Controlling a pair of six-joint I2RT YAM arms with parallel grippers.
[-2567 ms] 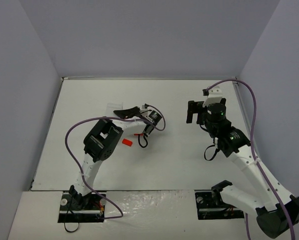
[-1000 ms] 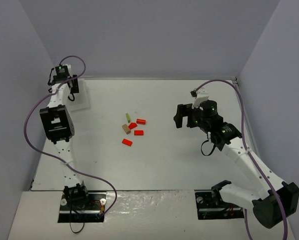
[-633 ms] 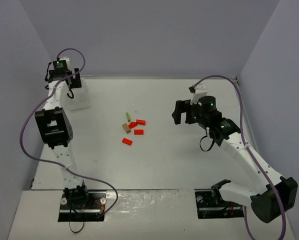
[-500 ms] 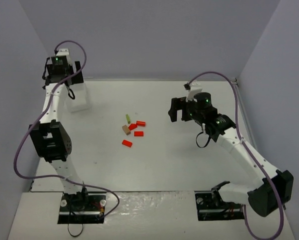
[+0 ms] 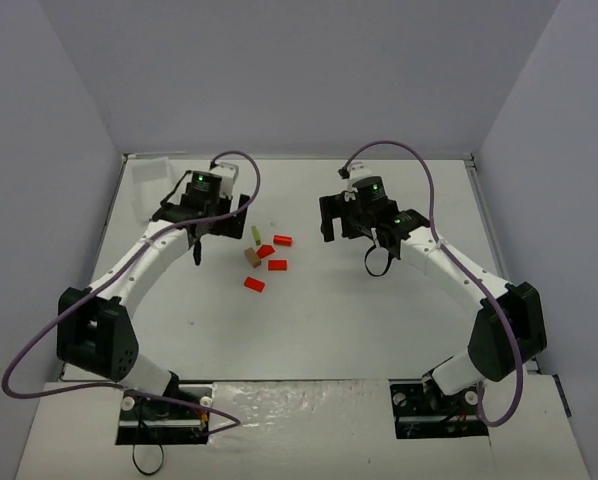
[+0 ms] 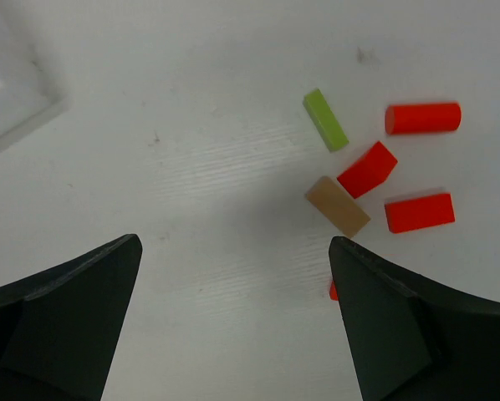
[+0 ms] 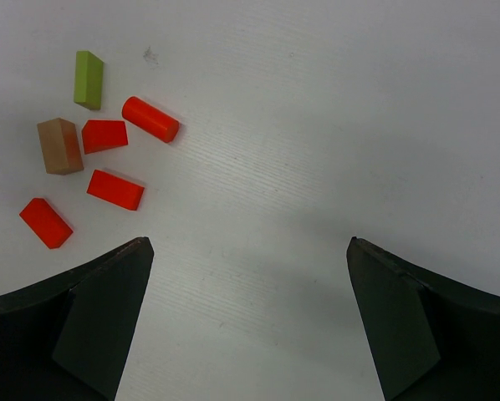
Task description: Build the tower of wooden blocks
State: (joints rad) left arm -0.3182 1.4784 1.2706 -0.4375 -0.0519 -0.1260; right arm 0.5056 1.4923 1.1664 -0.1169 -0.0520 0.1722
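From overhead, the blocks (image 5: 266,251) lie loose in a small cluster at the middle of the white worktop (image 5: 359,320), none stacked on another, and both arms reach in toward them. The left jaws hang near the cluster on the left of that frame, the right jaws near it on the other side. From up here I cannot tell how wide either pair stands.

The wrist cameras settle it. The left jaws gape wide, dark fingers (image 6: 58,326) at the bottom corners of the frame, bare worktop between them, nothing held. Same for the right jaws: fingers (image 7: 66,326) spread wide, empty.

The left wrist view has the pale green stick (image 6: 326,120), red cylinder (image 6: 422,118), red wedge (image 6: 367,169), tan block (image 6: 338,206) and red bar (image 6: 419,212) at upper right, but the sixth block (image 6: 334,291) is only a red sliver beside a finger. The right wrist view shows that sixth block (image 7: 45,223) whole, lowest in the cluster at its upper left.

Only the overhead and left wrist views catch the clear tray (image 5: 147,185), at the upper left of each frame.
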